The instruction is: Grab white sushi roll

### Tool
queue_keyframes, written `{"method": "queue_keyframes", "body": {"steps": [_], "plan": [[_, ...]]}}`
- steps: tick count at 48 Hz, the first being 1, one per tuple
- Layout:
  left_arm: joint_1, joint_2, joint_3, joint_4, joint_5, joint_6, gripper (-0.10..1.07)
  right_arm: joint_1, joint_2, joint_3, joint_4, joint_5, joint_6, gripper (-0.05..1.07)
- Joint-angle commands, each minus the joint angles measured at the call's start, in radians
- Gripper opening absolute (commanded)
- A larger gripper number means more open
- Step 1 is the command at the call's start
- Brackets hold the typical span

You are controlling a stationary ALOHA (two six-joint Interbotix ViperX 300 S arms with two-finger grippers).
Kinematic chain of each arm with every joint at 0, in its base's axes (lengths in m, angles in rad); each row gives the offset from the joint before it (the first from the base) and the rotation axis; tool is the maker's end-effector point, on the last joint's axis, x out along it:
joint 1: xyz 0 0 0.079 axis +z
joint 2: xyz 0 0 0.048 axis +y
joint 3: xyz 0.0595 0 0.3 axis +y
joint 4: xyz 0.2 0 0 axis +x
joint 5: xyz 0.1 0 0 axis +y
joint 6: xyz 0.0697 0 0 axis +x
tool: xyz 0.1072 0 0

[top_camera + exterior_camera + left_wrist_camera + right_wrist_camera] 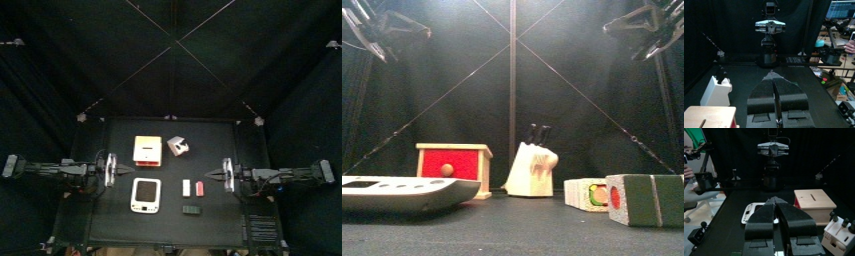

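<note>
The white sushi roll [187,187] is a tiny white oblong lying right of the flat white device [147,195], with the small red piece [199,188] just beside it. In the front view it [584,192] stands low at the right. My left gripper [108,168] rests at the table's left edge, jaws shut and empty in the left wrist view [773,75]. My right gripper [229,173] rests at the right edge, high above the table, jaws shut and empty in the right wrist view [774,199].
A wooden box with a red face [147,148] and a white knife block [178,146] stand at the back. A small dark green piece [191,210] lies near the front edge. Black curtains enclose the table; a person's hand [849,46] shows beyond them.
</note>
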Motion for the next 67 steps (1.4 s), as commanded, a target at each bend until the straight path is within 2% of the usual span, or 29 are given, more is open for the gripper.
{"method": "queue_keyframes", "body": {"steps": [1,10,19,24,36,47,58,67], "plan": [[0.0,0.012,-0.021,0.002,-0.008,0.005,-0.07,-0.005,0.018,-0.009,0.003,-0.006,0.006,0.02],[0.003,0.012,-0.021,0.017,-0.008,0.006,-0.02,-0.006,0.067,-0.035,0.063,-0.006,0.072,0.03],[-0.002,0.018,-0.021,0.023,-0.009,0.005,-0.01,-0.014,0.166,-0.109,0.187,-0.005,0.198,0.06],[-0.003,0.017,-0.011,0.025,-0.011,0.006,-0.01,-0.015,0.227,-0.175,0.29,0.031,0.278,0.07],[0.002,0.017,-0.006,0.031,-0.015,0.006,-0.01,-0.037,0.35,-0.33,0.46,0.239,0.379,0.07],[0.003,0.017,0.015,0.032,-0.015,0.006,-0.01,-0.14,0.44,-0.4,0.675,0.525,0.393,0.07],[0.002,0.017,0.017,0.031,-0.018,0.006,-0.01,-0.164,0.474,-0.397,0.687,0.612,0.454,0.07],[0.003,0.017,0.018,0.031,-0.02,0.006,-0.01,-0.21,0.488,-0.41,0.549,0.752,0.615,0.07]]}}
